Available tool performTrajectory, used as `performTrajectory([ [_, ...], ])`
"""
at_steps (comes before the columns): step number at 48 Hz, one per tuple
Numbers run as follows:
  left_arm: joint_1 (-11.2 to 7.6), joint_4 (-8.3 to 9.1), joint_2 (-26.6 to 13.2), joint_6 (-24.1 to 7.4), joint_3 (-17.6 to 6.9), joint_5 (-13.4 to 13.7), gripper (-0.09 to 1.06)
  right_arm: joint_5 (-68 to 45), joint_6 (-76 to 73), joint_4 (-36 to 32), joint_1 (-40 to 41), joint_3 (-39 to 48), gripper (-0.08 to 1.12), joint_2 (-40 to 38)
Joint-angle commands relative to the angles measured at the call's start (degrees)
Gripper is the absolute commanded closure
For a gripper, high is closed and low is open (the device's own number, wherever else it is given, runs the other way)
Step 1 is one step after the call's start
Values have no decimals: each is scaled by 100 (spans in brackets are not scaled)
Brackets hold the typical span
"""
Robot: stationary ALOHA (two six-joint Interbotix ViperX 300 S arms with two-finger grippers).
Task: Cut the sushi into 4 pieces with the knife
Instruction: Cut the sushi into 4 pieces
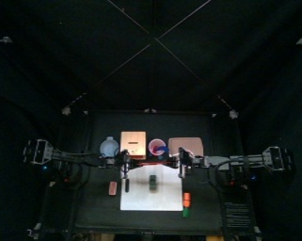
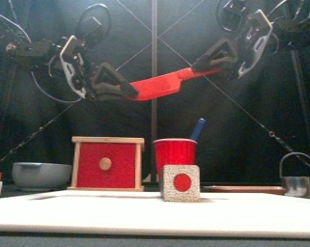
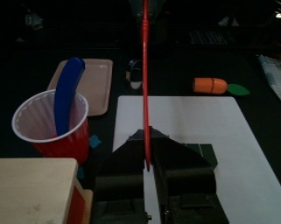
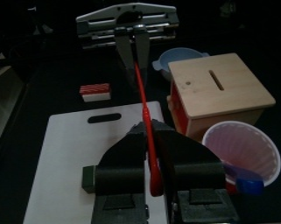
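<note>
1. Front view: high above the white cutting board, the left gripper and right gripper each clamp one end of the red knife; the sushi roll stands on the board
2. Top view: both grippers meet over the board's back half
3. Left wrist view: jaws pinched tight on the knife, edge-on above the board
4. Right wrist view: jaws likewise closed on the knife; the red cup stands beside the board

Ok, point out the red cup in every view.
Top view: red cup between wooden box and pink tray.
Front view: cup at centre, right of the box.
Left wrist view: cup beside the box, blue knife inside.
Right wrist view: cup next to the box.
Shared landmark: the wooden box.
</note>
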State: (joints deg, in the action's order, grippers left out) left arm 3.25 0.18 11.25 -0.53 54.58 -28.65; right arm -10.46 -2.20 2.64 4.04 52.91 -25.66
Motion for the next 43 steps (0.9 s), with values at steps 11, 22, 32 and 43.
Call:
performTrajectory([
  [11,-9,35,-422,9,-70,-923,76,281,0,53,-141,-105,91,413],
  [22,-132,35,-888,18,-70,-1441,76,264,0,70,-264,-44,91,598],
  [32,-325,35,-1107,18,-70,-1837,76,149,0,202,-413,97,91,703],
  [43,-466,0,-1468,44,-79,-1969,76,97,0,334,-554,105,91,949],
])
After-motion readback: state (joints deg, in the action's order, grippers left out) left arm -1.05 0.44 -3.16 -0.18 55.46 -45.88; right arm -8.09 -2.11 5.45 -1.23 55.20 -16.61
